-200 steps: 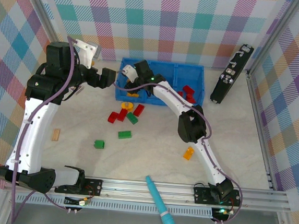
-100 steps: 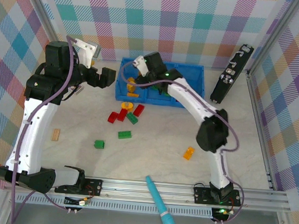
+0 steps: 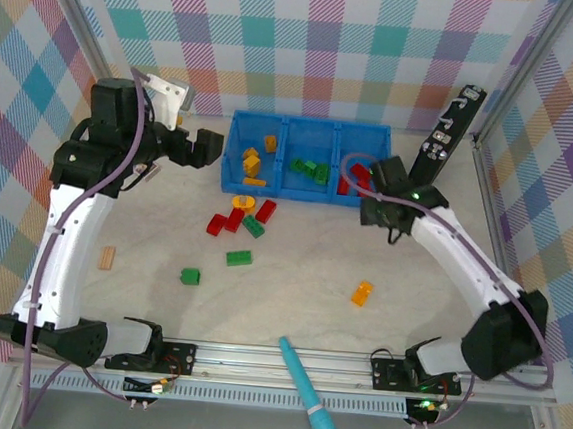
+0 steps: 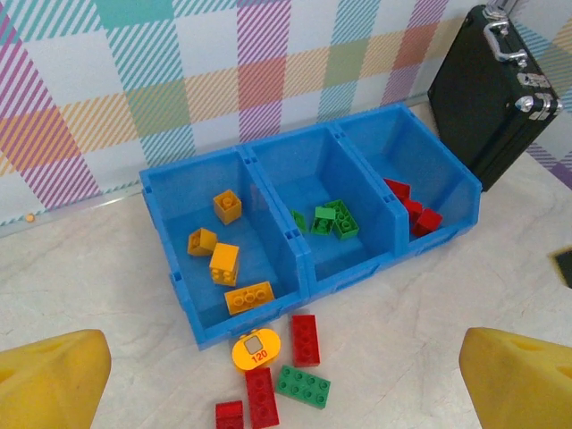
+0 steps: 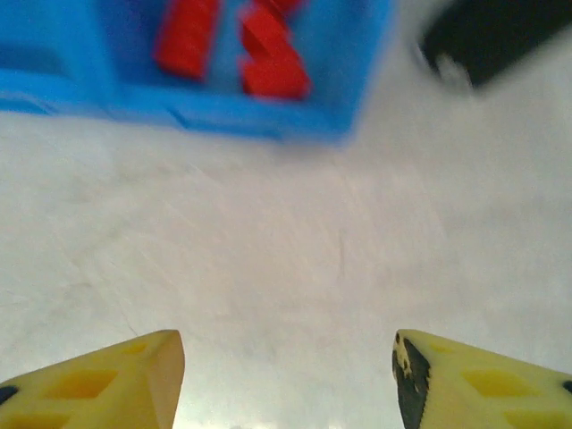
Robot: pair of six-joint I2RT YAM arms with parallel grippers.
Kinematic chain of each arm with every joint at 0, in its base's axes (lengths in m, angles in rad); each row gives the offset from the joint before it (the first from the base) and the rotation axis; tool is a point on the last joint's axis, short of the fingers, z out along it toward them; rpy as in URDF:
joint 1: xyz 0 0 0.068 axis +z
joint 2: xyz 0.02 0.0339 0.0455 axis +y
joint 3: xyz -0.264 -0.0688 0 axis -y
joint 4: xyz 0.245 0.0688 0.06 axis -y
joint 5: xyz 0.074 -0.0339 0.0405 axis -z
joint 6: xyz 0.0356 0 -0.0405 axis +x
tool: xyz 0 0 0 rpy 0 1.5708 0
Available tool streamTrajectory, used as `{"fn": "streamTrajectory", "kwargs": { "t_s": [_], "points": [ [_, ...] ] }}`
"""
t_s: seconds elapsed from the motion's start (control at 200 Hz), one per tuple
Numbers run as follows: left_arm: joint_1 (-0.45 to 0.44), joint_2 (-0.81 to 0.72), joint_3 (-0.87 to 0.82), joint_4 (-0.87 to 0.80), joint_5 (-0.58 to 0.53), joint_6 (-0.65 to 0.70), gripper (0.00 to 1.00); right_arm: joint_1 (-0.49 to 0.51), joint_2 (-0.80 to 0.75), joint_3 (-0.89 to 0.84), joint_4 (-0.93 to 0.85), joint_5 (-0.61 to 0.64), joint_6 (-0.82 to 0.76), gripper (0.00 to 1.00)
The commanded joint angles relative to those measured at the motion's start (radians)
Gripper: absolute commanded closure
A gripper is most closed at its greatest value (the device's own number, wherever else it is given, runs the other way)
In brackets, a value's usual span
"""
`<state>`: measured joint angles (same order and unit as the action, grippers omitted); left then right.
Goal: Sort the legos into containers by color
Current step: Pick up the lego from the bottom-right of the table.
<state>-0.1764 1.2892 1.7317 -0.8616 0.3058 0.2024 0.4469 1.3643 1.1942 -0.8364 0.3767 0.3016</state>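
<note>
tray [image 4: 353, 279]: yellow legos [image 4: 224, 264] l, green [image 4: 335, 219] mid, red [image 4: 413, 210] r (l gripper [image 4: 286, 384], r gripper [image 5: 286, 375] agape).

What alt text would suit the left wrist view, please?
A blue tray holds yellow-orange legos in its left compartment, green legos in the middle and red legos on the right. Loose red and green legos lie before it, ahead of the open left gripper.
</note>
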Motion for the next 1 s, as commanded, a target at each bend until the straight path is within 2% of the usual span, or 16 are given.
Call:
{"fn": "streamTrajectory", "kwargs": {
  "t_s": [0.0,0.135,0.36,0.585,0.785,0.995],
  "points": [
    [-0.014,0.015,0.016,0.010,0.022,-0.005,0.00,-0.020,-0.091,-0.110,-0.055,-0.073,0.250,0.31],
    [-0.014,0.015,0.010,0.012,0.038,-0.010,0.00,-0.066,-0.158,-0.235,-0.024,-0.197,0.336,0.26],
    [-0.014,0.010,0.003,0.014,0.029,-0.011,0.00,-0.067,-0.192,-0.423,0.087,-0.355,0.506,0.24],
    [-0.014,0.012,-0.008,0.022,0.034,-0.017,0.00,-0.052,-0.219,-0.495,0.128,-0.359,0.574,0.24],
    [-0.014,0.007,-0.008,0.021,0.029,-0.017,0.00,-0.016,-0.170,-0.528,0.197,-0.380,0.611,0.23],
    [-0.014,0.007,0.002,0.015,0.026,-0.018,0.00,0.030,-0.127,-0.537,0.188,-0.362,0.621,0.24]
  ]
}}
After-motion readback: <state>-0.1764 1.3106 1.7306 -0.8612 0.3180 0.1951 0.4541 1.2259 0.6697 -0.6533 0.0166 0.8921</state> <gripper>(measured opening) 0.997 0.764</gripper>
